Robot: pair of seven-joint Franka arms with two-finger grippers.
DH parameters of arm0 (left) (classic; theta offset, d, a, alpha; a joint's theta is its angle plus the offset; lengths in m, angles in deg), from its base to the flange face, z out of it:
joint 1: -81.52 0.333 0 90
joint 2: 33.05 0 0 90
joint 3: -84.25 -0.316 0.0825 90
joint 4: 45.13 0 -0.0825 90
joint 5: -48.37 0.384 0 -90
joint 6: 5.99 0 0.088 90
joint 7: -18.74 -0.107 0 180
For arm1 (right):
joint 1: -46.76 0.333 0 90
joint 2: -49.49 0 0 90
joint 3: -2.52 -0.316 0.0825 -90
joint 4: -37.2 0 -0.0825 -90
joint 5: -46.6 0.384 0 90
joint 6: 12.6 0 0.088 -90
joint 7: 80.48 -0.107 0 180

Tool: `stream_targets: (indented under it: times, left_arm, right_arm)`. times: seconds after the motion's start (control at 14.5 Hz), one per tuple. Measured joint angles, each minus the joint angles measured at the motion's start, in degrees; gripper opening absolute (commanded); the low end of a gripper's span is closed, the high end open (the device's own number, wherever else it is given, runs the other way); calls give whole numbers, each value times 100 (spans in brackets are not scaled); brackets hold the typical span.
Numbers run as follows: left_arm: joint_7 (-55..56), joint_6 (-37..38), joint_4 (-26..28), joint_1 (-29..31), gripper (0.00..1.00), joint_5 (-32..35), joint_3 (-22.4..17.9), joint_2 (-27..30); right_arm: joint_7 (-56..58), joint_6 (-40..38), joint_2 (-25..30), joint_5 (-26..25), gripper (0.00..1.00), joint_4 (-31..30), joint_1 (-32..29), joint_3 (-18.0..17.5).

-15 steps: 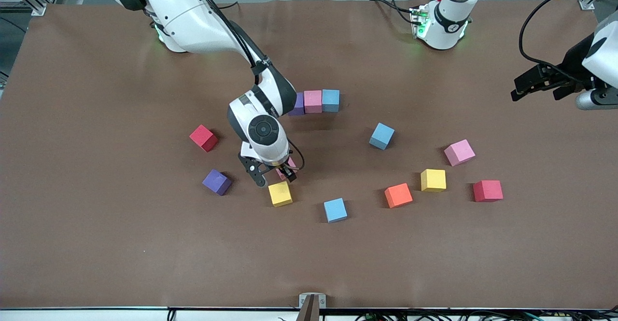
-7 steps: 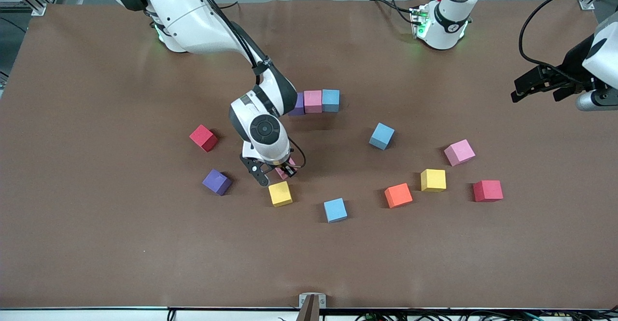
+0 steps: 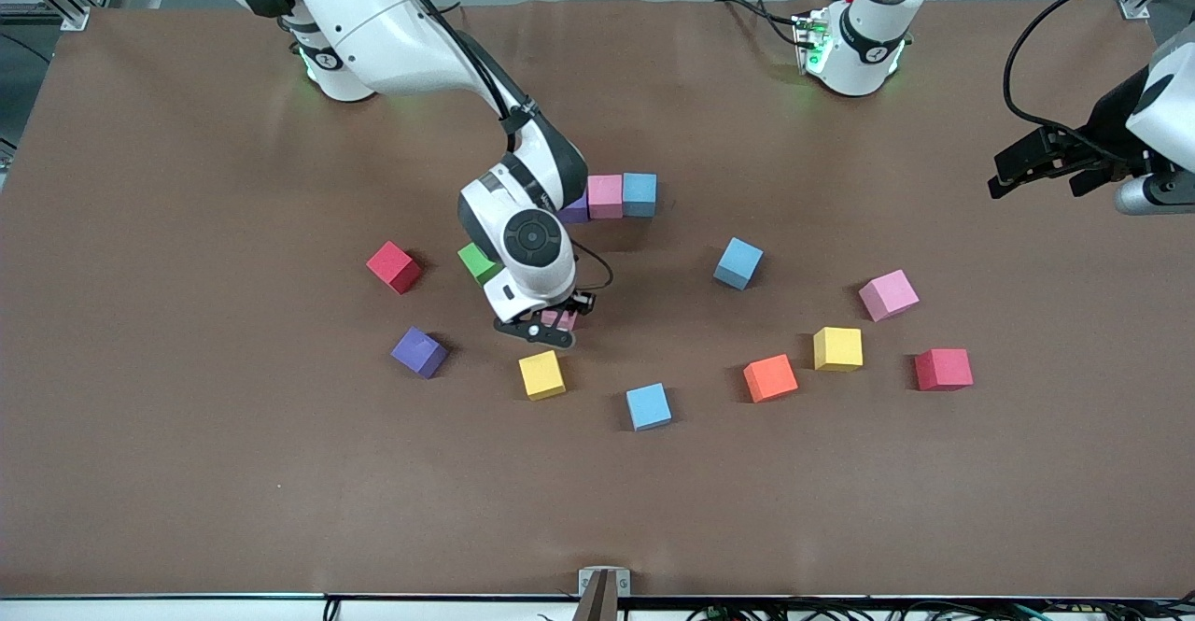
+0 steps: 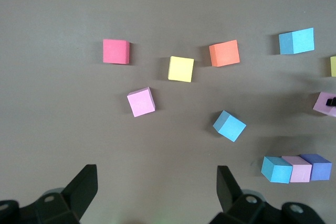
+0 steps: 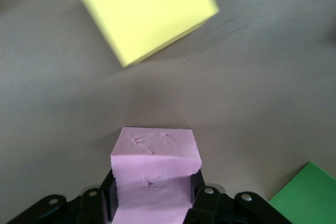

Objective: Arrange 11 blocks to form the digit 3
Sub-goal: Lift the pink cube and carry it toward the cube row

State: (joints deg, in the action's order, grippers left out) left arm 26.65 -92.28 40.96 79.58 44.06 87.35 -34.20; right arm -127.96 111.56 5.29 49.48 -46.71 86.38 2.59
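Observation:
My right gripper (image 3: 556,322) is shut on a pink block (image 5: 155,177), held just above the mat between a green block (image 3: 478,261) and a yellow block (image 3: 542,374). A row of purple (image 3: 575,208), pink (image 3: 605,196) and light blue (image 3: 639,194) blocks lies close by, toward the robots' bases. Loose blocks lie around: purple (image 3: 419,352), light blue (image 3: 648,406), light blue (image 3: 738,262), orange (image 3: 770,378), yellow (image 3: 837,348), pink (image 3: 888,294). My left gripper (image 3: 1036,168) waits open in the air over the left arm's end of the table, with nothing between its fingers (image 4: 84,184).
Two red cubes lie on the brown mat: one (image 3: 393,267) beside the green block toward the right arm's end, one (image 3: 943,369) beside the yellow block toward the left arm's end. A wide bare strip of mat (image 3: 597,509) runs along the edge nearest the front camera.
My right gripper has shut on the pink block and shifted with it toward the row, turning as it went and uncovering the green block. The left arm has not moved.

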Motion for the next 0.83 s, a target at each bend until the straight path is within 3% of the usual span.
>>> stream_targets:
  times: [0.34, 0.62, 0.83]
  left_arm:
    - [8, -3, 0, -1, 100, 0, 4, 0]
    - [9, -5, 0, -1, 100, 0, 6, 0]
    - [9, -5, 0, -2, 100, 0, 9, 0]
  right_arm:
    - [324, -4, 387, -191, 3, -435, 299, -5]
    - [390, 230, 1137, -390, 3, -1403, 361, -6]
    - [402, 700, 1381, -434, 3, -1998, 462, -11]
